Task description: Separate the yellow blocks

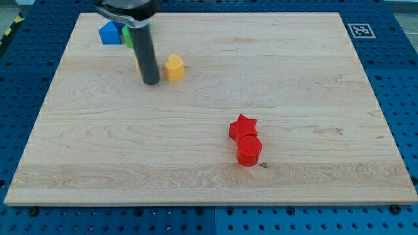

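Right now my tip (151, 82) sits on the pale wooden board (209, 176), just left of the yellow heart-like block (174, 67). A thin strip of a second yellow block (138, 64) peeks out behind my rod, mostly hidden. My rod has no hand to open or close. Up at the view's top left sit a blue block (110, 32) and a green block (128, 36), touching. Well apart, a red star block (243, 126) touches a red round block (249, 150).

A pale wooden board (215, 98) lies on a blue pegboard table (401, 72). A black-and-white marker (360, 30) sits at the board's top right corner.
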